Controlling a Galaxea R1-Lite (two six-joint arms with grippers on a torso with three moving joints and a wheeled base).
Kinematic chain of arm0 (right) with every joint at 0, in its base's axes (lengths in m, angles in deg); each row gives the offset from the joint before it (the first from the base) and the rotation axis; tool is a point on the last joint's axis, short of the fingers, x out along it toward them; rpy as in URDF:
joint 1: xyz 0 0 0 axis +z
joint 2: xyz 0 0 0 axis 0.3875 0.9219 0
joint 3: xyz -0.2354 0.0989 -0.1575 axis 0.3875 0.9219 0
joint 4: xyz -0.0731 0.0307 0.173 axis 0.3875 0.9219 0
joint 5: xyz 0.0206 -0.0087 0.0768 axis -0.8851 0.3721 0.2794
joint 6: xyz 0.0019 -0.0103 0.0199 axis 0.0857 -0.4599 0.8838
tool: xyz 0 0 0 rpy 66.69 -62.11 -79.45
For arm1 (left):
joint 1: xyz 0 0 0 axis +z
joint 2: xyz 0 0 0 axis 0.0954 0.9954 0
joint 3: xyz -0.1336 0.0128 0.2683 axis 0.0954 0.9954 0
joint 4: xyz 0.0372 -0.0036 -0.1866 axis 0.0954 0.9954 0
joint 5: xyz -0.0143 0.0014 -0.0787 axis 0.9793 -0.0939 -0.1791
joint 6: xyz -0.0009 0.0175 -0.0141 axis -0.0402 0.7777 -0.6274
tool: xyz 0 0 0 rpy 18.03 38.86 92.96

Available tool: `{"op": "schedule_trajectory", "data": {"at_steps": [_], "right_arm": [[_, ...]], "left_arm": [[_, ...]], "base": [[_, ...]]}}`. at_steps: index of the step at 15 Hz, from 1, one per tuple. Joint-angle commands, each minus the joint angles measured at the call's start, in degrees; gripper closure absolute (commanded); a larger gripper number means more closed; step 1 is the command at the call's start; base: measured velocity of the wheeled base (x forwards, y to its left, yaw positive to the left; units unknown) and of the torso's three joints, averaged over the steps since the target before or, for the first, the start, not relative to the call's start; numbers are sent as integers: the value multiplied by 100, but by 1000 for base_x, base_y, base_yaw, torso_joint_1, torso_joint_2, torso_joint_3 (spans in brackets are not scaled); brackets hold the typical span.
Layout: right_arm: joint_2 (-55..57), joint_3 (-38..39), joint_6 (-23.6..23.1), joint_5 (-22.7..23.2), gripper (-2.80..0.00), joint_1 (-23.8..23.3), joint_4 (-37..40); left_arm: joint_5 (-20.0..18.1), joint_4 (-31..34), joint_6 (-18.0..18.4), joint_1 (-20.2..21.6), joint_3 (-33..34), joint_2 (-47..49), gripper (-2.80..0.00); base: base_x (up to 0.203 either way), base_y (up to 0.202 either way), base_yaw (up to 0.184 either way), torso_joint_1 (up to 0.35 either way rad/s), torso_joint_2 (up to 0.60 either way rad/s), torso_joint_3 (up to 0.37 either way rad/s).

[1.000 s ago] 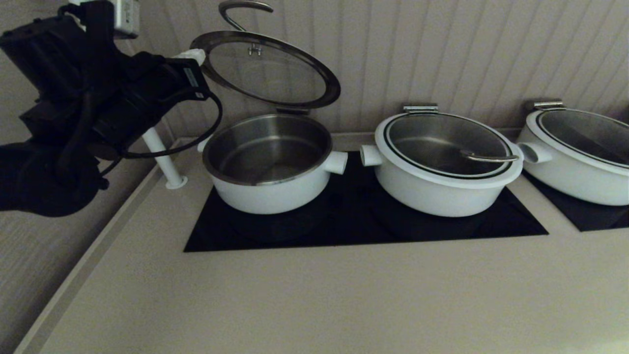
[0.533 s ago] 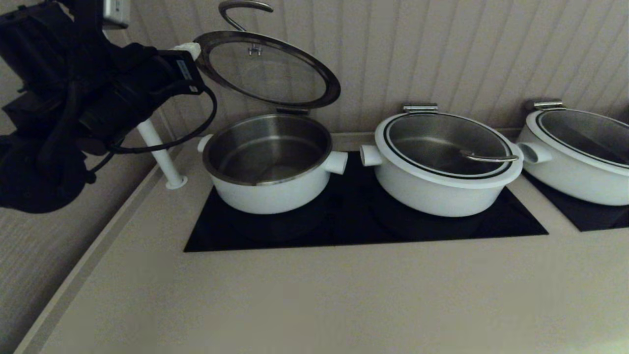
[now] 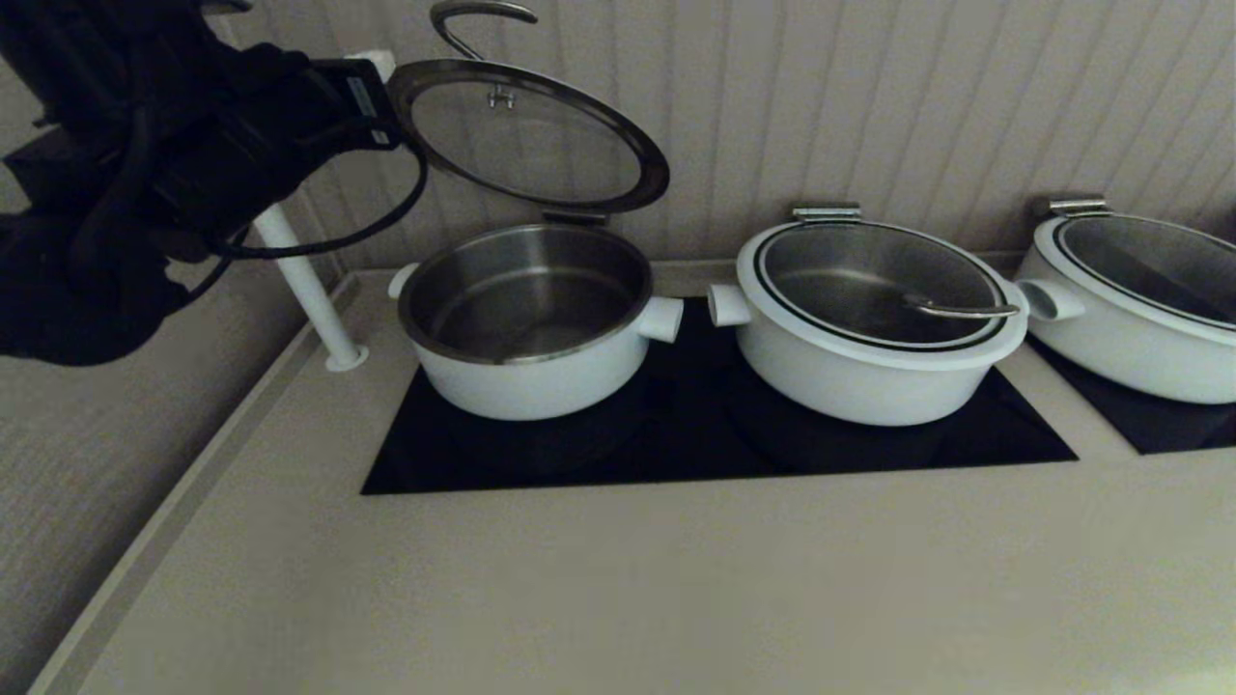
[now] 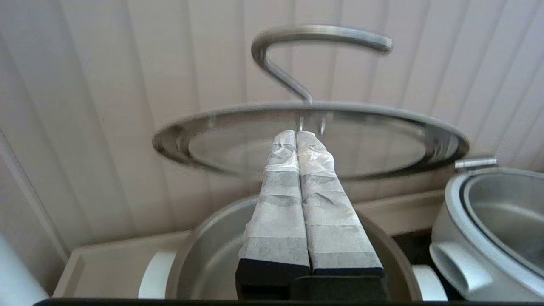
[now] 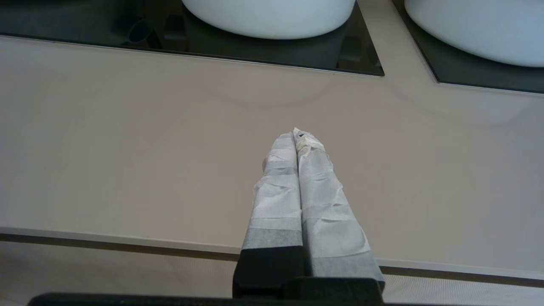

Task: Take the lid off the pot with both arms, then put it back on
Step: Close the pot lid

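Note:
The pot (image 3: 529,378), white with a steel inside, stands open on the left of the black cooktop (image 3: 695,446). The glass lid (image 3: 531,135) stands tilted up behind it on its rear hinge, its steel loop handle (image 3: 478,17) at the top. My left gripper (image 3: 379,64) is shut and empty, level with the lid's left rim. In the left wrist view its tips (image 4: 296,134) lie before the lid's underside (image 4: 382,146), above the pot (image 4: 199,259); I cannot tell if they touch. My right gripper (image 5: 296,132) is shut and empty over the bare counter, out of the head view.
A like pot (image 3: 869,372) with its lid shut stands to the right, and a third pot (image 3: 1130,338) at the far right. A white post (image 3: 311,294) rises at the counter's back left corner. A panelled wall stands close behind the pots.
My left arm has risen and its tip has moved up along the lid's left rim. The lid and the pots have not moved.

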Motion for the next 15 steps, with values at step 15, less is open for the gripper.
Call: {"op": "schedule_trajectory", "data": {"at_steps": [15], "right_arm": [[-1, 0, -5, 3, 0, 1, 3]], "left_arm": [[-13, 577, -8, 7, -1777, 1156, 0]], "base": [[0, 0, 0, 0, 0, 0]]}}
